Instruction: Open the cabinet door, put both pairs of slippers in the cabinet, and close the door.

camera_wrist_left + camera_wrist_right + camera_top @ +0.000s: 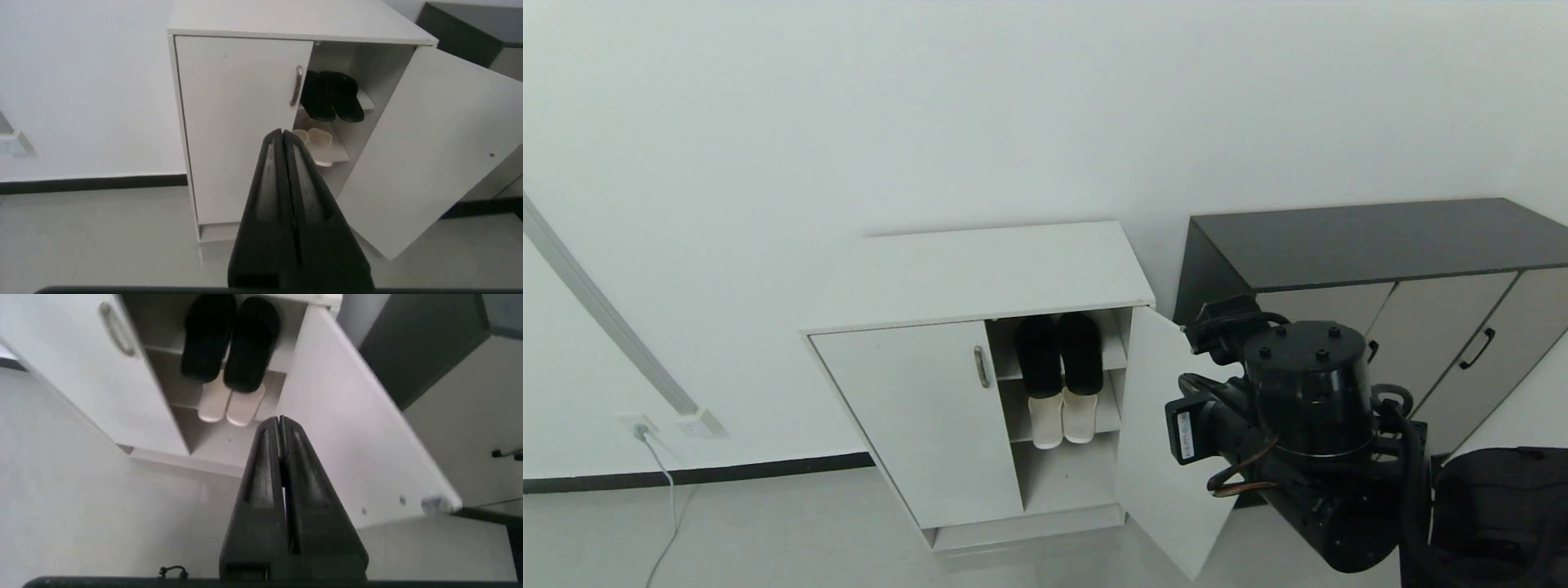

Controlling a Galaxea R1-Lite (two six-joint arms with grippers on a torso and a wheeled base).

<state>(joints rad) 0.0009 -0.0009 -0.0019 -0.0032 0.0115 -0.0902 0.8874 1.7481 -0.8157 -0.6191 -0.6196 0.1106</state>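
Note:
The white cabinet (980, 278) stands against the wall with its left door (923, 416) closed and its right door (1168, 441) swung open. A black pair of slippers (1059, 351) lies on the upper shelf and a white pair (1062, 420) on the shelf below, toes outward. My right gripper (282, 420) is shut and empty, held in front of the opening beside the open door (359, 433). My left gripper (282, 135) is also shut and empty, facing the closed door some way off. The black slippers (333, 94) and the white slippers (317, 145) show past it.
A dark-topped cabinet (1380, 237) stands just right of the open door. A wall socket with a cable (637, 426) is at the far left, and a slanted conduit (596, 302) runs down the wall. Bare floor lies in front of the white cabinet.

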